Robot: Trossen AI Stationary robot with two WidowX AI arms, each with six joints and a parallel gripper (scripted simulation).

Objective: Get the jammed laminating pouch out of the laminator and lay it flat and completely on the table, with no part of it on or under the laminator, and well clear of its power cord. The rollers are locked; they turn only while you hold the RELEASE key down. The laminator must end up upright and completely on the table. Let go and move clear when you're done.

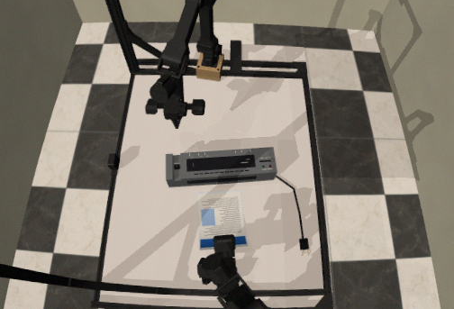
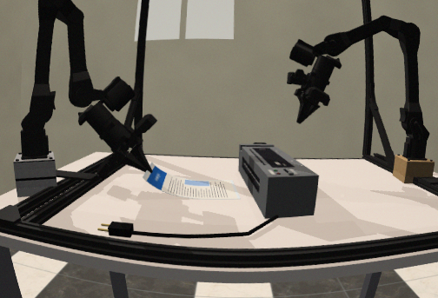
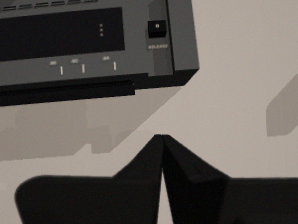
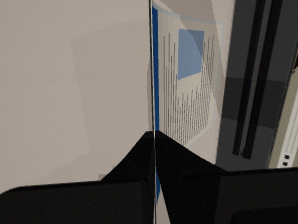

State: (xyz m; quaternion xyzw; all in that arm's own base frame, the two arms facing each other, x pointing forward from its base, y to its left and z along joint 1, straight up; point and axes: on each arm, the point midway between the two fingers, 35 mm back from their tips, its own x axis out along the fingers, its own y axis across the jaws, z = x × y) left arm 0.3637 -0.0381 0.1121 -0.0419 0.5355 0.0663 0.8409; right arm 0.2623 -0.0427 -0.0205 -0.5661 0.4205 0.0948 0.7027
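The grey laminator (image 1: 222, 167) stands upright at the middle of the table, also in the exterior view (image 2: 278, 178) and the left wrist view (image 3: 75, 45). Its RELEASE key (image 3: 157, 28) is at one end. The laminating pouch (image 1: 222, 216) lies in front of the laminator, outside the slot. My right gripper (image 2: 147, 170) is shut on the pouch's blue end and holds it slightly above the table; the rest of the sheet (image 2: 195, 188) rests on the table. The right wrist view shows the pouch (image 4: 185, 90) edge-on between the fingers. My left gripper (image 2: 301, 119) is shut and empty, high above the table behind the laminator.
The black power cord (image 1: 295, 203) runs from the laminator's end to its plug (image 1: 304, 245) near the table's side, to the side of the pouch. A black frame rail (image 1: 315, 171) borders the table. A tan base block (image 1: 209, 67) stands at the far edge.
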